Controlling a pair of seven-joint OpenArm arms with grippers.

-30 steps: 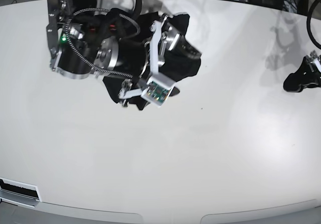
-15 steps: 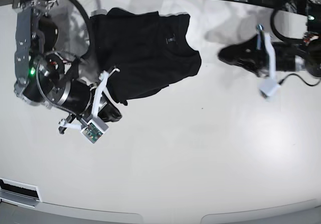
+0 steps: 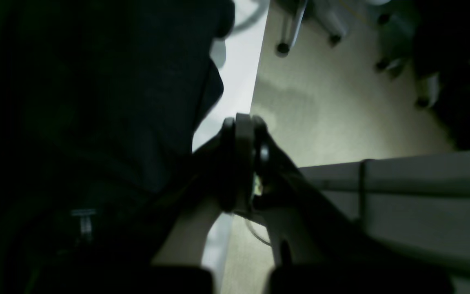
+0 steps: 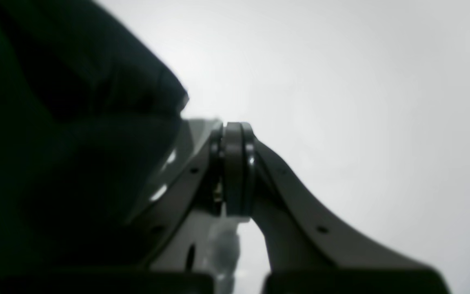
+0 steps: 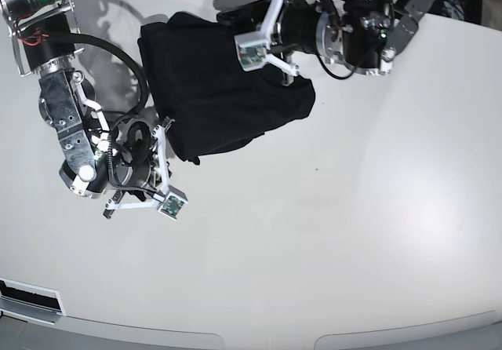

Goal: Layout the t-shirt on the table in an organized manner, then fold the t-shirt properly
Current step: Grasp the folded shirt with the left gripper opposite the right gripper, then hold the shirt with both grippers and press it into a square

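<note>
Black t-shirt [image 5: 223, 91] bunched, rumpled, on white table [image 5: 329, 240], upper-middle part.

Left claw [image 3: 243, 122]: jaws pressed together, arm reaching in from the base view's upper right.
Right claw [image 4: 235, 130]: jaws closed, arm at left.

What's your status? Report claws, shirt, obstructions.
Both claws shut: left claw, right claw, neither visibly gripping. T-shirt bunched on table, not laid out. Nothing in the way.
</note>
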